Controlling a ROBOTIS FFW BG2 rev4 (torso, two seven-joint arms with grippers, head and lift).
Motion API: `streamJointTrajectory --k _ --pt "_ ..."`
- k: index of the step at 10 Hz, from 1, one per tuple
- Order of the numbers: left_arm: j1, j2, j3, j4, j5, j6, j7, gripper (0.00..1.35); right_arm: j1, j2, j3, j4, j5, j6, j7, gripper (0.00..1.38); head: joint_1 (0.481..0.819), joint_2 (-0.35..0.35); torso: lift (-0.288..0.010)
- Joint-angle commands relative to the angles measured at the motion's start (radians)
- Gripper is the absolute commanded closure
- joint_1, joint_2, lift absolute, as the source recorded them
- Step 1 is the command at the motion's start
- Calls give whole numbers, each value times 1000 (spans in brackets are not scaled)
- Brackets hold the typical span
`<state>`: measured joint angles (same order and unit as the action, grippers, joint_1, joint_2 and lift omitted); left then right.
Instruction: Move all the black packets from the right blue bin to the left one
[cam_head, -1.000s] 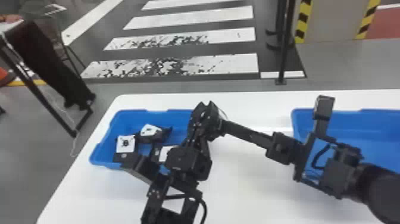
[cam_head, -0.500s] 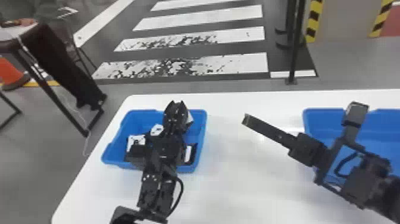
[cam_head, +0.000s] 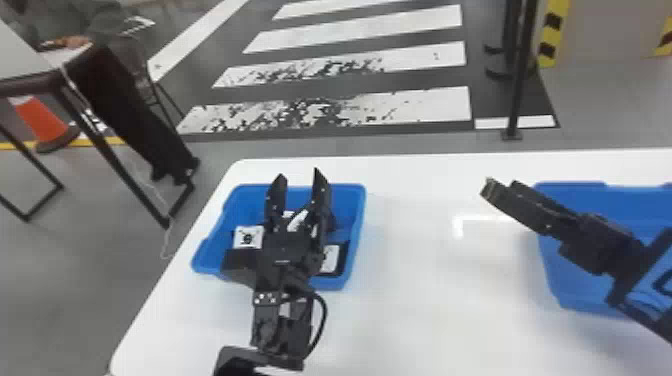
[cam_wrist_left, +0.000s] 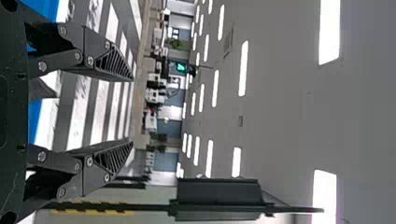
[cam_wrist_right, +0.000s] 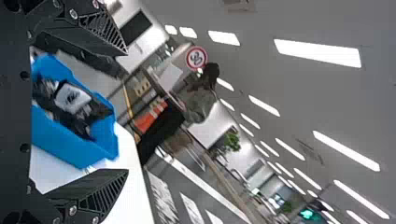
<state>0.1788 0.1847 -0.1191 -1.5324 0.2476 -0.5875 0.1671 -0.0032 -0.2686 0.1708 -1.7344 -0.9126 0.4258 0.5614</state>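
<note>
Over the left blue bin (cam_head: 354, 235), my left gripper (cam_head: 298, 182) has its two fingers spread apart. Black packets with white labels lie in that bin: one (cam_head: 248, 236) left of the gripper, one (cam_head: 330, 259) to its right, and another (cam_head: 298, 220) partly hidden by the gripper. My right gripper (cam_head: 500, 189) is above the table, just left of the right blue bin (cam_head: 565, 280). The left gripper (cam_wrist_left: 132, 112) is open and has nothing between its fingertips in its wrist view. Wide gap, too, at the right gripper (cam_wrist_right: 126, 112); its wrist view shows a labelled packet (cam_wrist_right: 72, 98) in the left bin.
Both bins stand on a white table (cam_head: 425, 320), with a stretch of tabletop between them. The right forearm crosses part of the right bin. Beyond the table are a black post (cam_head: 522, 75) and another table with a person beside it.
My left gripper has swung left from beside the right gripper to over the left bin, and its fingers have opened. The right gripper has drawn back to the right. The head view has shifted slightly.
</note>
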Motion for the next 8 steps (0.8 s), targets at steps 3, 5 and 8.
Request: streamJointTrajectory --k 3,5,8 --pt "89 4 -60 -152 46 -68 -57 173 155 43 -197 -117 290 -141 -6 148 692 137 -168" --pt "172 -13 -7 -278 -40 102 -135 171 273 65 -239 -270 458 -234 -81 156 695 84 -168" --pt "248 -13 23 -452 -172 342 -95 177 393 92 -237 -353 578 -286 -198 157 695 18 -168"
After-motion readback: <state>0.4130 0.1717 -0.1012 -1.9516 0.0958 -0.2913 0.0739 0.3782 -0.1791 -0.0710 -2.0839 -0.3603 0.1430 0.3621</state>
